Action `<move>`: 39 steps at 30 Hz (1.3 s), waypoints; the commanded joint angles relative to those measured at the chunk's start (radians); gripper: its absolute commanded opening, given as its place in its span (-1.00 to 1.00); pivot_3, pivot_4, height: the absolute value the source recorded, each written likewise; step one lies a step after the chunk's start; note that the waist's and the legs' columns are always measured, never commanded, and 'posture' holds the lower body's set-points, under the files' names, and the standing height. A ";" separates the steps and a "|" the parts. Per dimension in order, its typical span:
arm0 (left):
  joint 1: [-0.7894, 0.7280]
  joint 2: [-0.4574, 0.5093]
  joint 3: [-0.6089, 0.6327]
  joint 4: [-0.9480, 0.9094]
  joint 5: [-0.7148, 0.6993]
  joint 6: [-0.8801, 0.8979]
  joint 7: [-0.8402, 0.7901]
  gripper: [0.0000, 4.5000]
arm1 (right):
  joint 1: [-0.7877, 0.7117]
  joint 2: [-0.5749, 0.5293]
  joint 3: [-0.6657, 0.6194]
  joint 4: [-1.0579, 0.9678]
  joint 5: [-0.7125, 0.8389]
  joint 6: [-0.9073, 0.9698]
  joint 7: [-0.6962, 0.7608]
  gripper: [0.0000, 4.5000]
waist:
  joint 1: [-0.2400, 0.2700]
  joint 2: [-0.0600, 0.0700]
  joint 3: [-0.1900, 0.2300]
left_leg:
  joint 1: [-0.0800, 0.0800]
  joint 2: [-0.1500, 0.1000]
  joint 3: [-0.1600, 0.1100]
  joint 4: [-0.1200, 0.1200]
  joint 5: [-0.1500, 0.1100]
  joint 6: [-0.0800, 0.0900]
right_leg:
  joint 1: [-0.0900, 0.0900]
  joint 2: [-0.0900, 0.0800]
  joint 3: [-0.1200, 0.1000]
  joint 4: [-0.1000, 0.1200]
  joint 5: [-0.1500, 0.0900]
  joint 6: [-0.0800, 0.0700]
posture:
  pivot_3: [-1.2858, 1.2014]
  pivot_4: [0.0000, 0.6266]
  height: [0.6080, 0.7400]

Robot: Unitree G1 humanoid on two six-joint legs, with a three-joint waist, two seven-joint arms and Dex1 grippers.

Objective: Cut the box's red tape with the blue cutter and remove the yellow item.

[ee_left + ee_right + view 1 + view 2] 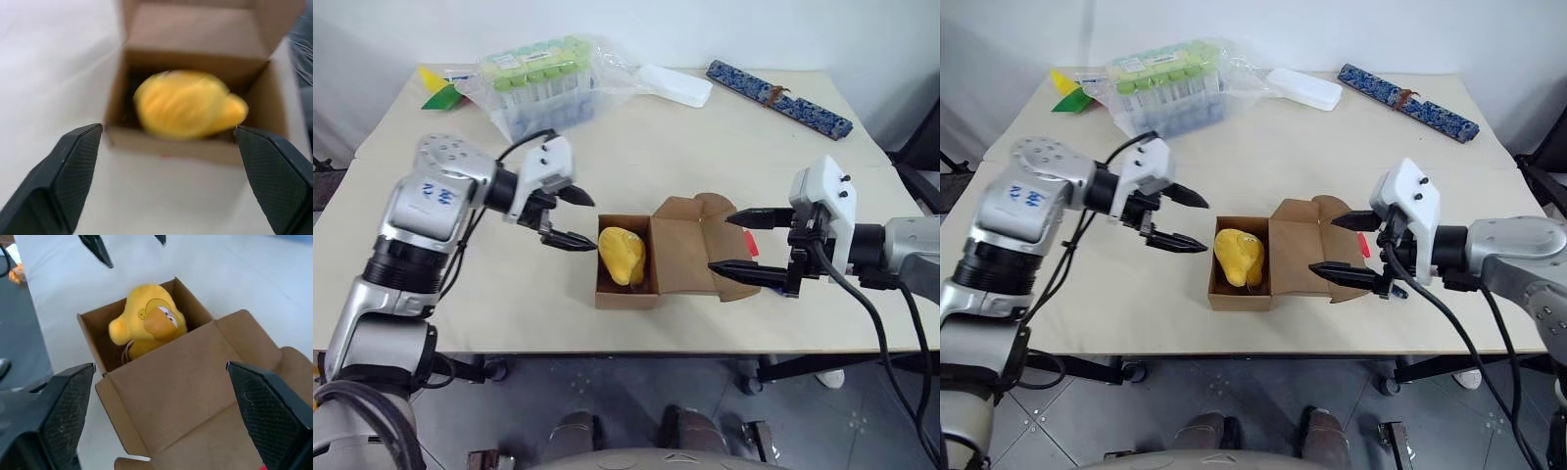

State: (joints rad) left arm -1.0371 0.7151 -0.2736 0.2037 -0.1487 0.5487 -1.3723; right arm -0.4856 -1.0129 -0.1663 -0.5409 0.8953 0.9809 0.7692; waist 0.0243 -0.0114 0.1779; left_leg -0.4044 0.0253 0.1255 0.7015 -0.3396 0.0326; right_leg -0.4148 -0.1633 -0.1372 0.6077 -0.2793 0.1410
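Left eye view: left gripper hangs above the worktop just left of the box, pointing right and slightly down, fingers wide apart, nothing between them. Forearm comes in from the left edge, wrist bent toward the box.

Right gripper comes in from the right, pointing left over the folded-out flaps, fingers also spread wide and empty. Lower finger sits over the flap's near right edge; can't tell if it touches.

Worktop is a pale beige board against a white wall, grey tiled floor below. At the back: clear bag of green-capped tubes, white flat case, long blue patterned bar, yellow and green paper pieces at the far left corner.

Box stands open near the front edge, lid flaps laid over to the right. Yellow item sits inside, top poking above the rim. A sliver of red tape shows at the flap's right edge, behind the right gripper.

Left wrist view: yellow item lies ahead of and between the two finger pads, beyond the box's near wall, not touched.

Right wrist view: it's a plush with an orange bill; the flaps lie between the right fingers, and the left gripper's tips sit past the box.
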 commanded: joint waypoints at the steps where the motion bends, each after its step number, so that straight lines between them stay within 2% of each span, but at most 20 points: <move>1: -0.067 -0.008 -0.075 0.029 0.082 -0.118 -0.035 0.99 | 0.041 0.016 -0.052 -0.055 -0.014 -0.021 -0.049 1.00 | 0.000 0.000 0.000 | 0.000 0.000 0.000 0.000 0.000 0.000 | 0.000 0.000 0.000 0.000 0.000 0.000 | 0.03 -0.52 1.00; 7: -0.117 -0.026 -0.195 0.162 0.229 -0.446 -0.083 0.99 | 0.114 0.049 -0.079 -0.110 -0.019 -0.018 -0.120 1.00 | 0.001 0.000 0.000 | 0.000 0.000 0.000 0.000 0.000 0.000 | 0.000 0.000 0.000 0.000 0.000 0.000 | 0.03 -0.52 1.00; 14: -0.228 -0.182 -0.191 0.405 0.263 -0.590 -0.073 0.99 | 0.213 0.082 -0.140 -0.186 -0.007 -0.007 -0.210 1.00 | 0.015 -0.001 0.000 | -0.002 -0.001 -0.002 0.002 0.000 0.001 | 0.000 0.000 -0.001 -0.001 0.000 0.000 | 0.03 -0.52 1.00; 18: -0.269 -0.203 -0.169 0.462 0.255 -0.579 -0.109 0.99 | 0.239 0.085 -0.154 -0.213 0.004 -0.001 -0.247 1.00 | 0.009 -0.001 0.000 | -0.002 -0.001 -0.001 0.002 0.000 0.001 | 0.000 0.000 -0.001 -0.001 0.000 0.000 | 0.03 -0.52 1.00; 24: -0.309 -0.164 -0.116 0.497 0.220 -0.543 -0.189 0.99 | 0.261 0.079 -0.162 -0.222 0.012 -0.001 -0.269 1.00 | -0.001 -0.001 0.000 | -0.001 0.000 -0.002 0.002 0.000 0.001 | 0.000 0.000 -0.001 0.000 0.000 0.000 | 0.03 -0.52 1.00; 30: -0.347 -0.143 -0.094 0.543 0.222 -0.546 -0.188 0.99 | 0.233 0.069 -0.143 -0.197 0.006 -0.010 -0.257 1.00 | 0.003 -0.001 0.000 | -0.001 0.000 -0.002 0.002 0.000 0.001 | 0.000 0.000 -0.001 0.000 0.000 0.000 | 0.03 -0.52 1.00; 39: -0.296 -0.253 -0.106 0.480 0.178 -0.514 -0.201 0.99 | 0.206 0.058 -0.126 -0.181 0.000 -0.004 -0.242 1.00 | 0.001 -0.001 0.001 | -0.001 -0.001 -0.003 0.002 -0.001 0.001 | 0.001 0.000 -0.001 0.001 0.000 0.001 | 0.03 -0.52 1.00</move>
State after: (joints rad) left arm -1.3393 0.4696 -0.3757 0.7140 0.0459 0.0327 -1.5012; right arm -0.2647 -0.9366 -0.2781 -0.7034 0.8897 0.9831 0.5199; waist 0.0254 -0.0124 0.1784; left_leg -0.4056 0.0247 0.1228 0.7040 -0.3401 0.0337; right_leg -0.4141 -0.1635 -0.1379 0.6084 -0.2790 0.1415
